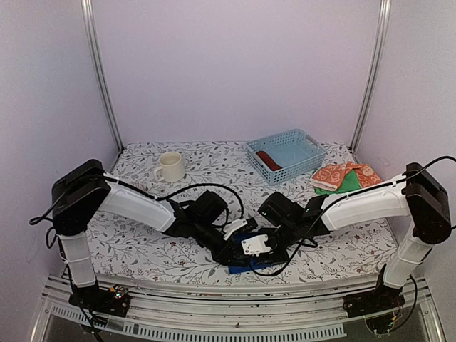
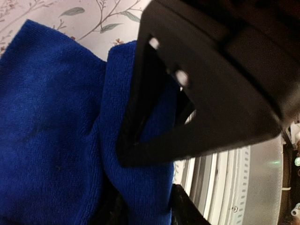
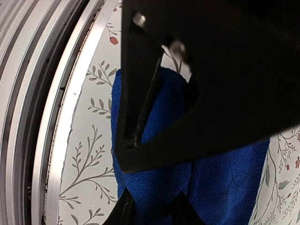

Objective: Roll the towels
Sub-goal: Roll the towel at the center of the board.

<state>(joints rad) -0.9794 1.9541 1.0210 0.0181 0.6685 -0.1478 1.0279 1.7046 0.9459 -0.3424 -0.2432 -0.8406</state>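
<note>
A royal-blue towel [image 1: 240, 251] lies bunched near the table's front edge, at the centre, where both arms meet. In the left wrist view a raised fold of the blue towel [image 2: 51, 117] fills the gap between my left gripper [image 2: 143, 206] fingers, which press it from both sides. My right gripper [image 3: 154, 208] likewise pinches a fold of the blue towel [image 3: 225, 183]. The other gripper's black body looms close in each wrist view. A rust-brown towel [image 1: 269, 158] lies in the basket. Orange patterned [image 1: 331, 173] and green [image 1: 347, 184] towels lie at the right.
A pale blue lattice basket [image 1: 305, 144] stands at the back right. A cream mug [image 1: 169, 167] stands at the back left. The metal rail of the table's front edge [image 2: 220, 183] runs just beside the grippers [image 3: 51, 117].
</note>
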